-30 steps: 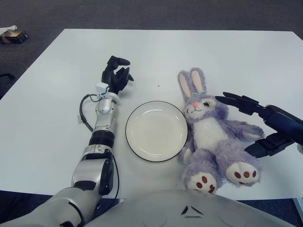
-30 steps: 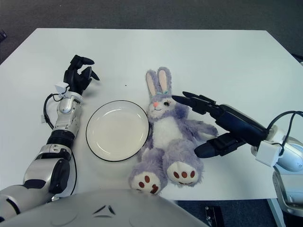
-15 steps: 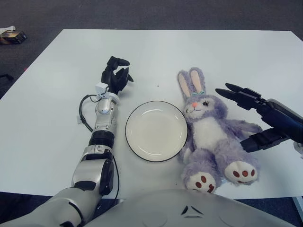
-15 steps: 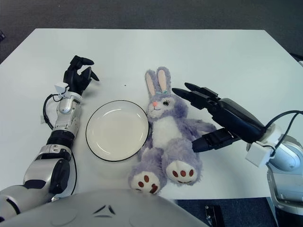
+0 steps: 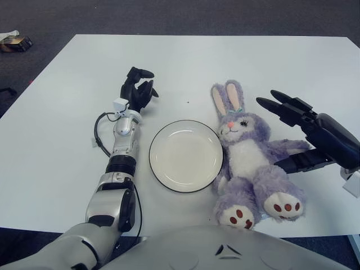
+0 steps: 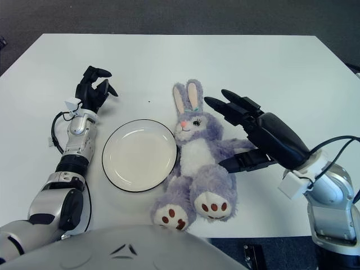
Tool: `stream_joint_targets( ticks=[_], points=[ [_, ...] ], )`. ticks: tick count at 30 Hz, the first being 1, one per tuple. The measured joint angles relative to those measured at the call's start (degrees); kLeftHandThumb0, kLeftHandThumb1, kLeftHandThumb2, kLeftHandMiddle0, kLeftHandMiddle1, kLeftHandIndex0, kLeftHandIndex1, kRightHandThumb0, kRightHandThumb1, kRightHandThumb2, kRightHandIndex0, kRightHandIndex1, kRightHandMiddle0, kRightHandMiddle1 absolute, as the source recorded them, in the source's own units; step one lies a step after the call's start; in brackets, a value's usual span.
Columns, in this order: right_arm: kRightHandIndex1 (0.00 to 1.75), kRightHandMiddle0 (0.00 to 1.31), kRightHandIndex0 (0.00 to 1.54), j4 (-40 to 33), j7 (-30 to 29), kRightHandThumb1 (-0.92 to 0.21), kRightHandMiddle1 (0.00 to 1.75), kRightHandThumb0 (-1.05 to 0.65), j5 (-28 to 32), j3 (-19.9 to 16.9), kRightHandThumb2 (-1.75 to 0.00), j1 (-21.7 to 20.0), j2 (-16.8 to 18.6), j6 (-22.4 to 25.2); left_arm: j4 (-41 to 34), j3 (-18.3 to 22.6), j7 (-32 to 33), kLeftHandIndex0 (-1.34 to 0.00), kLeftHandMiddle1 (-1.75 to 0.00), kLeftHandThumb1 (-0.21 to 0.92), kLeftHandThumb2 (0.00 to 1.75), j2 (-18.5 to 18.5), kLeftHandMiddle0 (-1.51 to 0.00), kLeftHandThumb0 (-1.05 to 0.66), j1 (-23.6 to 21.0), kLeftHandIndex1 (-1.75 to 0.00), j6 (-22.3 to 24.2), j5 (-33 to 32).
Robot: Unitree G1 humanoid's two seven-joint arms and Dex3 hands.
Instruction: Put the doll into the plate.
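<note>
The doll (image 6: 197,163), a purple plush rabbit with a white belly, lies on its back on the white table (image 6: 281,62), just right of the plate (image 6: 139,154). Its ears point away from the robot and its two feet, with dark red paw marks on the soles, point toward the robot's body. Its right side presses against the plate's right rim; none of it lies inside the plate. A small teal bow sits at the base of the ears.

The plate is round and white with a thin dark rim, and it holds nothing.

The right hand (image 6: 256,132) is at the doll's left side, spread wide, holding nothing. Its two upper fingers (image 6: 225,107) reach out beside the doll's head, and the thumb shows lower, over the doll's outstretched arm. Whether the thumb touches the plush cannot be told. The grey forearm runs off toward the lower right, with a black cable looping along it.

The left hand (image 5: 138,90) shows beyond and left of the plate, well apart from the doll, its black fingers loosely curled and grasping nothing. Its forearm lies stretched along the table left of the plate, with a black cable looped beside the wrist.

A small dark speck (image 5: 187,102) marks the table between the left hand and the doll's ears.
</note>
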Motion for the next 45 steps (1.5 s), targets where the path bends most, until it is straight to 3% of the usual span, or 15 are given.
stream_joint_targets(
  ticks=[11, 13, 17, 22, 28, 35, 41, 45],
  points=[
    [0.02, 0.26, 0.29, 1.2, -4.3, -0.92, 0.04, -0.50, -2.9, 0.3, -0.01, -0.1, 2.9, -2.0, -0.1, 0.0, 0.0, -0.44, -1.75, 0.92, 0.30, -0.1, -0.84, -0.36, 0.0, -1.50, 0.1, 0.0],
    [0.05, 0.44, 0.40, 1.3, -4.5, -0.92, 0.12, -0.40, -2.9, 0.3, -0.01, 0.0, 3.0, -2.1, -0.1, 0.0, 0.0, -0.44, -1.75, 0.92, 0.30, -0.1, -0.84, -0.36, 0.0, -1.50, 0.1, 0.0],
    [0.07, 0.64, 0.51, 1.3, -5.6, -0.92, 0.18, -0.27, -3.2, 0.3, -0.03, 0.6, 3.8, -2.0, -0.2, 0.0, 0.0, -0.44, -1.75, 0.92, 0.30, -0.1, -0.84, -0.36, 0.0, -1.50, 0.1, 0.0],
    [0.07, 0.72, 0.56, 1.3, -6.0, -0.92, 0.22, -0.21, -4.5, 0.1, -0.04, 1.6, 4.0, -1.6, -0.4, 0.0, 0.0, -0.44, -1.75, 0.92, 0.30, -0.1, -0.84, -0.36, 0.1, -1.50, 0.2, 0.0],
    [0.06, 0.69, 0.55, 1.1, -5.7, -0.92, 0.21, -0.18, -4.2, -0.2, -0.06, 1.7, 3.7, -1.1, -0.5, 0.0, 0.0, -0.44, -1.75, 0.92, 0.29, -0.2, -0.84, -0.36, 0.2, -1.50, 0.3, 0.0],
    [0.04, 0.63, 0.53, 0.7, 2.2, -0.92, 0.17, -0.24, 7.5, -3.3, -0.09, 1.6, -4.1, 1.0, -1.5, 0.0, 0.0, -0.44, -1.75, 0.92, 0.29, -0.4, -0.84, -0.36, 0.6, -1.50, 0.7, 0.0],
    [0.03, 0.58, 0.50, 0.8, 4.0, -0.92, 0.14, -0.27, 10.6, -4.1, -0.10, 1.3, -5.6, 1.0, -1.9, 0.0, 0.0, -0.44, -1.75, 0.92, 0.29, -0.5, -0.84, -0.36, 0.8, -1.50, 1.0, 0.0],
    [0.01, 0.52, 0.47, 2.5, 9.4, -0.92, 0.11, -0.30, 19.4, -6.1, -0.11, 0.8, -9.1, 1.8, -2.1, 0.0, 0.0, -0.44, -1.75, 0.92, 0.29, -0.6, -0.84, -0.36, 0.9, -1.50, 1.2, 0.0]
  ],
)
